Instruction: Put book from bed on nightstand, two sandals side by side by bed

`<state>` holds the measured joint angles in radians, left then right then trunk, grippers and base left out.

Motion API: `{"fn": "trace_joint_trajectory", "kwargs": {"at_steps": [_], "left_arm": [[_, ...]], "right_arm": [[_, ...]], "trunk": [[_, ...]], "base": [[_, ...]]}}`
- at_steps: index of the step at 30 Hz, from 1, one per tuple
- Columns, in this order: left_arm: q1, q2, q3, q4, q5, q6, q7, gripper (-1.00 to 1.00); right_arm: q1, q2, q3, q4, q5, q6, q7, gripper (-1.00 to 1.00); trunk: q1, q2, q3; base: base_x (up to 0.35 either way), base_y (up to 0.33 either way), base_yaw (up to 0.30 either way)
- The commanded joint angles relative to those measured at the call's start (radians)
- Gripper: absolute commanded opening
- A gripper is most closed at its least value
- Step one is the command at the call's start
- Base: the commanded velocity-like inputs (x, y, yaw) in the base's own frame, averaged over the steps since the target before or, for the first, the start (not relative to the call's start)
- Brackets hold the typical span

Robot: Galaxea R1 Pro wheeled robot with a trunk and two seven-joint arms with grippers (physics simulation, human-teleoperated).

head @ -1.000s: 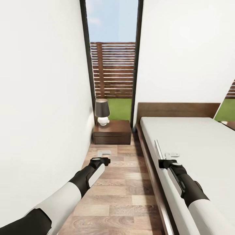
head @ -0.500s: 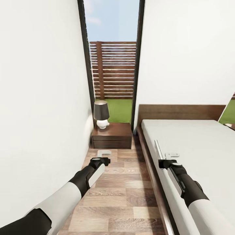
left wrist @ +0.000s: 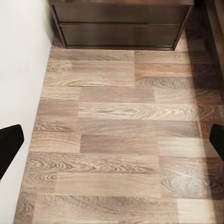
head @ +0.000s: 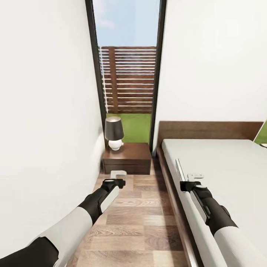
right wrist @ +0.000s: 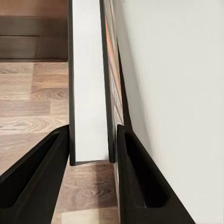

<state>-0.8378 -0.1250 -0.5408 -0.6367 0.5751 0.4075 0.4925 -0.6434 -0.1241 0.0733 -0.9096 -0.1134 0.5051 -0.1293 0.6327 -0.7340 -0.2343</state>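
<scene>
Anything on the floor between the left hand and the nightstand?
No. The left wrist view shows bare wood-plank floor running up to the nightstand. The head view agrees: only planks lie between the left hand and the cabinet.

Head forward-down; wrists well above floor (left wrist: 121, 140)

We see plain white walls (head: 44, 111), a light wood-plank floor (head: 141, 222), and a tall black-framed window (head: 128, 74) showing a slatted wooden fence (head: 128, 79) and grass.
</scene>
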Motion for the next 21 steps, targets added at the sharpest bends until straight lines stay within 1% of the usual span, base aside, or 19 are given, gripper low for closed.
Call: {"fn": "trace_joint_trajectory", "kwargs": {"at_steps": [1, 21], "left_arm": [[-0.001, 0.001, -0.005, -0.001, 0.009, 0.002, 0.009, 1.0], [-0.001, 0.001, -0.005, -0.001, 0.009, 0.002, 0.009, 1.0]], "right_arm": [[-0.001, -0.001, 0.005, -0.002, -0.009, 0.004, -0.01, -1.0], [-0.001, -0.002, 0.005, -0.002, -0.009, 0.004, -0.009, -1.0]], "trunk": [[0.001, -0.001, -0.002], [0.001, -0.001, -0.002]], "base": [[0.334, 0.0, 0.0], [0.334, 0.0, 0.0]]}}
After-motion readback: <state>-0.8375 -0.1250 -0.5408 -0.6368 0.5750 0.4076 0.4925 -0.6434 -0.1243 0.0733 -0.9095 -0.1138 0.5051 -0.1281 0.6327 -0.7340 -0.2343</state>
